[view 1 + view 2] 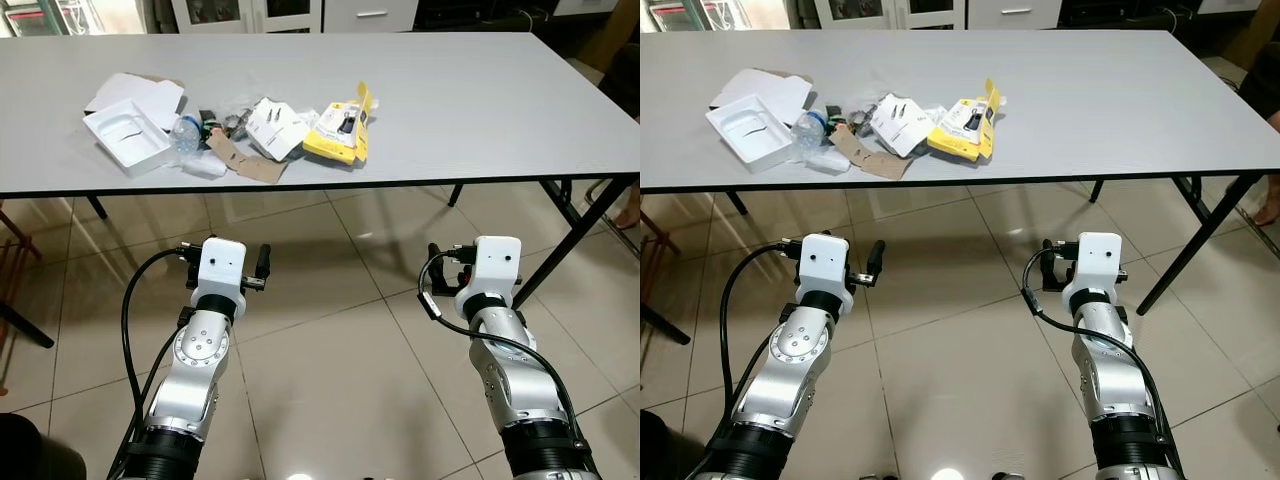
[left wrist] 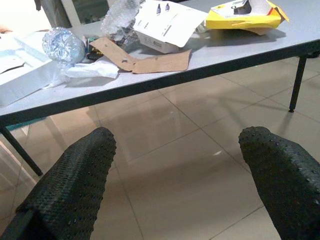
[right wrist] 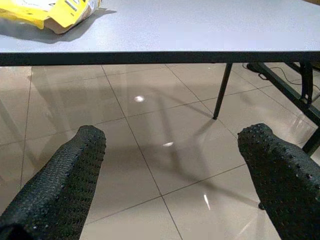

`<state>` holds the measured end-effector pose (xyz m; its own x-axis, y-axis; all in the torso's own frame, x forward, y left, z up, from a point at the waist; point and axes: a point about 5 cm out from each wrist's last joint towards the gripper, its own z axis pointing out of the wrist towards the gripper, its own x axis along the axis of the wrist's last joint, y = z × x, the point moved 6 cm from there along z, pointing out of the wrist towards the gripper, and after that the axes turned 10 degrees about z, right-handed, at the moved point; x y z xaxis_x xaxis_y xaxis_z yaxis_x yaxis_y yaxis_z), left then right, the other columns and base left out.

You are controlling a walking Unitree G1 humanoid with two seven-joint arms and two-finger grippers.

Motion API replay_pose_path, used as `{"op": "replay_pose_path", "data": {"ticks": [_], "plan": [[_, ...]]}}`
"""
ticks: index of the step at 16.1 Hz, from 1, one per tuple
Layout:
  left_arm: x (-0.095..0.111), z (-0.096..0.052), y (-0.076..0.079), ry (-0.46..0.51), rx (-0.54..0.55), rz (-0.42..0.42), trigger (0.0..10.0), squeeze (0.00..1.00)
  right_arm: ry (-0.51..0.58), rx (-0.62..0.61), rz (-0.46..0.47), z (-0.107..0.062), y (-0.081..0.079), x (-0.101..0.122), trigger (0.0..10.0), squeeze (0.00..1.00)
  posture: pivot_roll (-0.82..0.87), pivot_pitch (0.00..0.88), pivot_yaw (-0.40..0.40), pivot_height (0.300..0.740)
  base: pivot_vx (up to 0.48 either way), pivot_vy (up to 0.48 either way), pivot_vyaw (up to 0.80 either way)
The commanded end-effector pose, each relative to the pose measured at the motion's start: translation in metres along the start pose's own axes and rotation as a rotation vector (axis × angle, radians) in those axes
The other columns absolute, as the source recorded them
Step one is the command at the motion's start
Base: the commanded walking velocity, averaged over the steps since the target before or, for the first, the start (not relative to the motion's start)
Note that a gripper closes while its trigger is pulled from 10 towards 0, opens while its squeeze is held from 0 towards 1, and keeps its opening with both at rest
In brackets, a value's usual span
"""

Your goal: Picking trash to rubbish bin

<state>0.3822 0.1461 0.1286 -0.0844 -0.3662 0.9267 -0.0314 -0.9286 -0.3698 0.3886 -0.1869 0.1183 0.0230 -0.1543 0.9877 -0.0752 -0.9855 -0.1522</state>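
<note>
Nearest, both arms are held out low over the tiled floor (image 1: 330, 360), short of the bench's near edge; the left gripper (image 2: 175, 185) has its jaws released with nothing between them, and the right gripper (image 3: 175, 180) likewise — spread wide over bare tile. Farther off stands the grey bench (image 1: 480, 110); the trash lies in a cluster on its left part, close to the near edge: a brown cardboard scrap (image 1: 247, 160) nearest, a crushed plastic bottle (image 1: 186, 131) and a white foam tray (image 1: 127, 136) to its left, a white printed carton (image 1: 275, 127) behind it, and a yellow packet (image 1: 342, 130) at the right end of the pile.
</note>
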Motion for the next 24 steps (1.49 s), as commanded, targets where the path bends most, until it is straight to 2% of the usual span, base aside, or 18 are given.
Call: {"op": "replay_pose_path", "data": {"ticks": [1,4,13,18,19,24], "plan": [[-0.003,-0.001,-0.001,-0.014,-0.003,0.006,10.0,0.00,-0.007,-0.008,-0.002,-0.001,0.005,-0.003,10.0,0.00,-0.02,0.181,-0.006,0.740,0.000,0.000,0.00],[-0.004,-0.001,0.003,-0.020,-0.009,0.030,10.0,0.00,-0.010,-0.008,-0.001,-0.002,0.005,-0.003,10.0,0.00,-0.02,0.182,-0.006,0.740,0.000,0.000,0.00],[-0.005,0.000,0.005,-0.023,-0.019,0.062,10.0,0.00,-0.021,-0.005,0.035,-0.001,0.000,-0.007,10.0,0.00,-0.02,0.153,0.007,0.740,0.470,0.000,0.00],[-0.001,0.001,0.007,-0.003,-0.022,0.048,10.0,0.00,-0.019,0.025,0.039,-0.001,-0.007,-0.007,10.0,0.00,-0.02,0.146,0.010,0.740,0.480,0.000,-0.78],[0.000,0.001,0.007,0.003,-0.020,0.044,10.0,0.00,0.006,0.029,0.031,-0.002,-0.008,-0.003,10.0,0.00,-0.02,0.149,0.008,0.740,0.240,0.000,0.00],[0.002,0.000,0.008,0.011,-0.020,0.039,10.0,0.00,-0.013,0.006,0.025,-0.001,-0.001,-0.006,10.0,0.00,-0.02,0.160,0.003,0.740,0.000,0.000,0.00]]}}
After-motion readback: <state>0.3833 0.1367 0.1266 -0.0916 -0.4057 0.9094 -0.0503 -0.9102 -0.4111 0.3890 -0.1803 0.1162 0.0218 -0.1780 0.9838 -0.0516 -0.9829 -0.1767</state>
